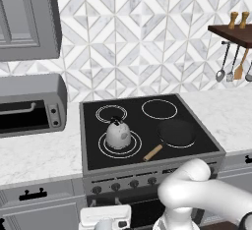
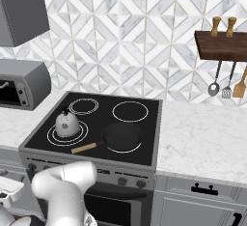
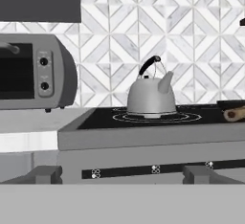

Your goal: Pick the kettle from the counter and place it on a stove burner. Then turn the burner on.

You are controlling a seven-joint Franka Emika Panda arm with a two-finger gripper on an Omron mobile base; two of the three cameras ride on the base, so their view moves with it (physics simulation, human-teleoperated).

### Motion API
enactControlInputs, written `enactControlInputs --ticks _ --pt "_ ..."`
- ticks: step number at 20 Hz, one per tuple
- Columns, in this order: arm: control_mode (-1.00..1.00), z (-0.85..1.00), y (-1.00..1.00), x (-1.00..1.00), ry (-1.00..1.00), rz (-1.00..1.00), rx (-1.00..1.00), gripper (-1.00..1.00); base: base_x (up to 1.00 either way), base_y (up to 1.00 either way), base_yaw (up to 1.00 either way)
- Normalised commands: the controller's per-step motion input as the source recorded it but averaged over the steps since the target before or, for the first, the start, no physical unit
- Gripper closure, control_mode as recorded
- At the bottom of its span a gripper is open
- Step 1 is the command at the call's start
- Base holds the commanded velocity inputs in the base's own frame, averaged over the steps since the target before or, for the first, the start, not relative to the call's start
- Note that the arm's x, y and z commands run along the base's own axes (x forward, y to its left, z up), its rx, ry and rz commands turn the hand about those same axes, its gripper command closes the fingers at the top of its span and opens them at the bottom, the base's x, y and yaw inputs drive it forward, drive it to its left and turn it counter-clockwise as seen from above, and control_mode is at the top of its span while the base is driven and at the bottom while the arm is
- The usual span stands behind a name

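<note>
The kettle [image 1: 118, 134] stands upright on the stove burner [image 1: 104, 145], the large double white ring at the front left of the black cooktop [image 1: 147, 126], its base inside the ring and its dark handle arched over the top. In the right base view the kettle [image 2: 67, 123] sits on the same ring [image 2: 52, 134], just left of the black frying pan [image 2: 122, 136], whose wooden handle [image 2: 84, 148] points toward the front edge of the stove. The hand view looks level across the stove front: the kettle [image 3: 151, 95] rests on the ring, spout toward the right, with the row of white burner symbols on the dark strip below. The tool [image 3: 119, 175] is low in front of the stove; two grey fingertips [image 3: 44, 174] stand well apart at the bottom of the hand view, spread with nothing between them. A grey toaster oven [image 1: 29, 106] sits on the white surface [image 1: 39, 158] left of the stove. Utensils [image 2: 226, 87] hang beneath a wooden shelf [image 2: 222, 44] on the right.
</note>
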Motion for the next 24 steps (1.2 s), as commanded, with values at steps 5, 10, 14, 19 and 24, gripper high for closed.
enactControlInputs --ticks 5,10,14,19,24 --pt "-1.00 -0.30 0.00 0.17 -0.08 0.00 0.00 -1.00 0.00 0.00 0.00" --pt "-1.00 -0.20 0.05 0.27 -0.04 0.00 0.00 -1.00 0.00 0.00 0.00" --pt "-1.00 -0.26 0.06 0.22 -0.04 0.00 0.00 -1.00 0.00 0.00 0.00" --pt "-1.00 -0.30 0.09 0.18 -0.02 0.00 0.00 -1.00 0.00 0.00 0.00" --pt "-1.00 -0.23 0.04 0.19 0.00 0.00 0.00 -1.00 0.00 0.00 0.00"
